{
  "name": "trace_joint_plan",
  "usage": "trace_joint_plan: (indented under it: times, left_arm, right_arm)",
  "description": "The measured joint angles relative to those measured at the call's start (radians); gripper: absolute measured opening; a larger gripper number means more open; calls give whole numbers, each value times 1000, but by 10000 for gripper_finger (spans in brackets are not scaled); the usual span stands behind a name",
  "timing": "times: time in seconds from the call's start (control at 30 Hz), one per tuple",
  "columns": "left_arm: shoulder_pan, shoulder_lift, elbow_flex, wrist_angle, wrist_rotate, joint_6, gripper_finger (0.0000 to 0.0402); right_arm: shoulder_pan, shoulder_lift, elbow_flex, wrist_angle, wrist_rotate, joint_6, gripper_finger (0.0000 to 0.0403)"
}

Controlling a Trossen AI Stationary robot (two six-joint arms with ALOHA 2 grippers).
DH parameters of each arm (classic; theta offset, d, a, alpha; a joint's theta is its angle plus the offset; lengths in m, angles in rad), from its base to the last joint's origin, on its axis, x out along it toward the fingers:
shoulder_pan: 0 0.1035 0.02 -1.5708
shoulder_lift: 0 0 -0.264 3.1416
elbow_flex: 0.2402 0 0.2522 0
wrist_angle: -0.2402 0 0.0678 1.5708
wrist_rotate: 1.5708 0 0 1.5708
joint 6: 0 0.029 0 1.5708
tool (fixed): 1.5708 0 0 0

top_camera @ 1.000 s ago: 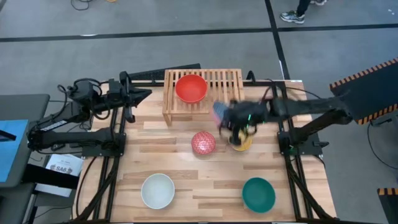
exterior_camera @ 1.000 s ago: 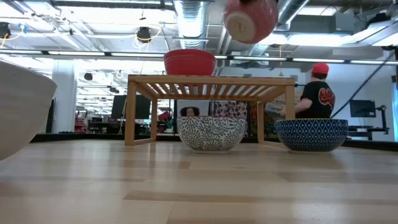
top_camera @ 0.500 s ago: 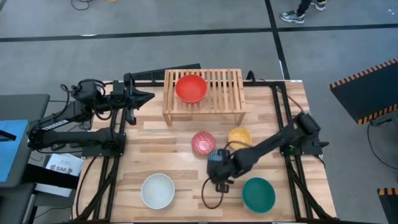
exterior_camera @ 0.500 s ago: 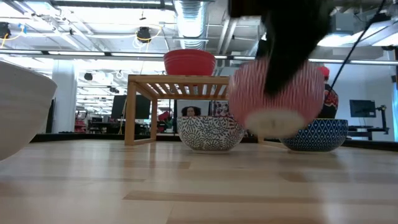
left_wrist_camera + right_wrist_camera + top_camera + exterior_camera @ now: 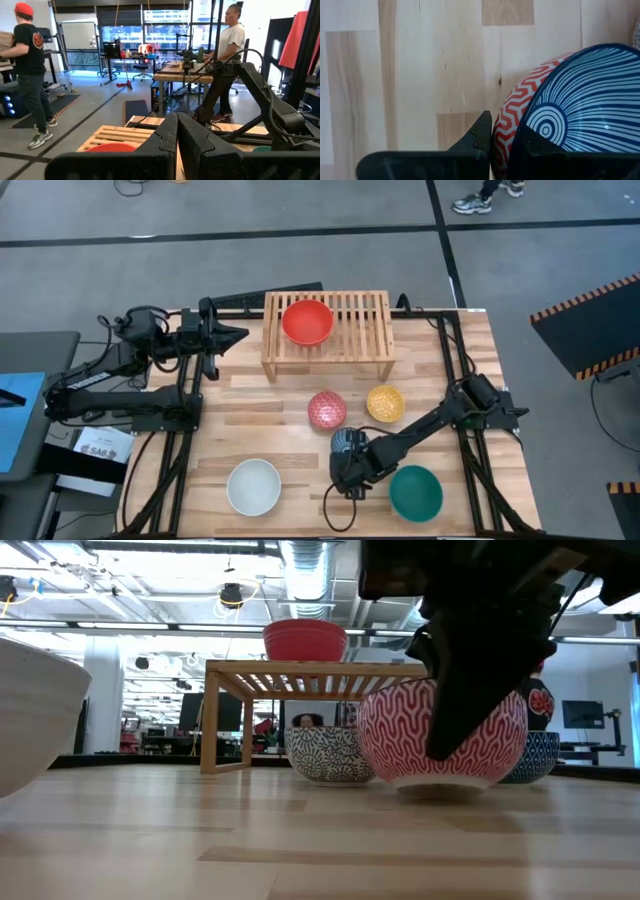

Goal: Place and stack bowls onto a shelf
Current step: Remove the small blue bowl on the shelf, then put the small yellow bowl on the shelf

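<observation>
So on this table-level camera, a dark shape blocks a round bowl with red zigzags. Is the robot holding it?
Observer: Yes. The right wrist view shows the right gripper pinching the rim of that round red-zigzag bowl, with one finger outside and one inside.
Visitor: What's inside the bowl?
Observer: Nothing. The inside is painted with blue and white stripes fanning out from the centre.
Visitor: Are there bowls I can't see?
Observer: From above, a round teal green bowl sits close beside it on the table.
Visitor: And the other arm?
Observer: The left gripper waits, shut, beside the slatted light-wood shelf.
</observation>
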Motion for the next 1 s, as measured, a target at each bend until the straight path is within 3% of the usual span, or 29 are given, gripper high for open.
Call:
trace_joint_plan:
  times: [0.07,0.37,0.67,0.8,1.0]
  left_arm:
    - [0,0,0,0,-1,-4,0]
    - [0,0,0,0,-6,-7,0]
    - [0,0,0,0,-6,-4,0]
    - [0,0,0,0,-6,-4,0]
    - [0,0,0,0,-6,-4,0]
  right_arm:
    - [0,0,-1,-1,-1,-9,57]
    - [-5,8,-5,14,-19,-79,157]
    - [-26,-18,-5,12,-203,-133,204]
    - [-44,-95,-4,-60,-213,-193,226]
    - [-85,-257,-39,-150,-138,-197,236]
